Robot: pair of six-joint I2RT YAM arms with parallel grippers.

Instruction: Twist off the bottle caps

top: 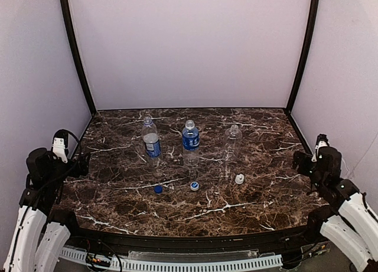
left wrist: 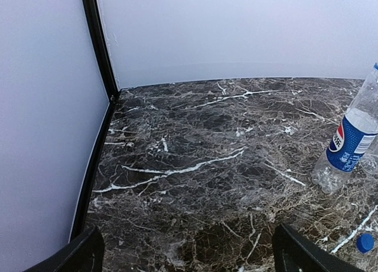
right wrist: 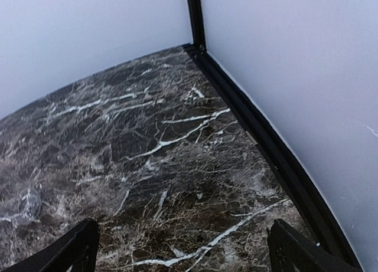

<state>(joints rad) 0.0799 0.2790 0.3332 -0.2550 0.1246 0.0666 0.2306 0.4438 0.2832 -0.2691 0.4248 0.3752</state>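
Observation:
Three clear bottles stand in a row at mid-table: a blue-labelled one (top: 151,143), a second blue-labelled one (top: 190,143) and a plain one (top: 232,147). In front of them lie three bottle caps: a dark blue cap (top: 157,189), a white cap (top: 194,186) and another white cap (top: 239,179). My left gripper (top: 82,164) hangs open at the table's left edge, far from them. Its wrist view shows the left bottle (left wrist: 348,139) and the blue cap (left wrist: 365,242) off to the right of the left gripper (left wrist: 189,254). My right gripper (top: 300,161) (right wrist: 183,251) is open at the right edge, over bare marble.
The dark marble table (top: 260,207) is enclosed by white walls on three sides. Black frame posts (top: 77,53) (top: 302,53) stand at the back corners. A black rail (right wrist: 277,154) runs along the right edge.

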